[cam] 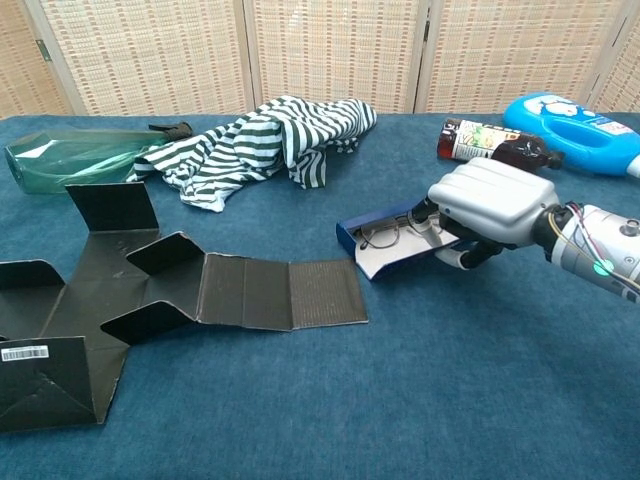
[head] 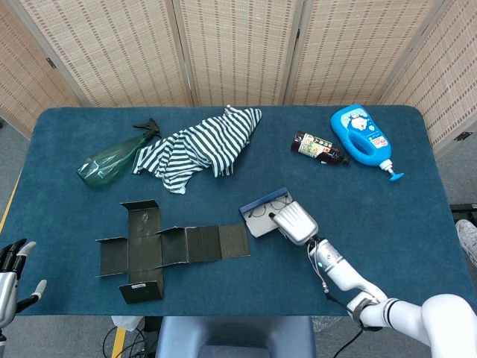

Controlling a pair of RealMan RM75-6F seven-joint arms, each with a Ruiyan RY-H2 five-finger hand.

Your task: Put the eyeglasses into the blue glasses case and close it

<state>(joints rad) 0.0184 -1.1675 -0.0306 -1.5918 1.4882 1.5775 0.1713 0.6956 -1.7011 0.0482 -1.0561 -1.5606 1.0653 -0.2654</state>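
The blue glasses case (cam: 352, 234) (head: 260, 202) lies open at the table's middle. The eyeglasses (cam: 388, 234) (head: 262, 212) sit inside it against the blue wall. Its pale lid (cam: 392, 259) is tilted up off the cloth. My right hand (cam: 490, 198) (head: 296, 222) grips the lid's right end, fingers over the top and thumb underneath. That hand hides the case's right part. My left hand (head: 9, 272) hangs off the table's front left corner, fingers apart, holding nothing.
A flattened black cardboard box (cam: 150, 290) lies left of the case. A striped cloth (cam: 265, 135) and green spray bottle (cam: 70, 160) are at the back left. A dark bottle (cam: 490, 145) and blue detergent bottle (cam: 575, 120) are at the back right.
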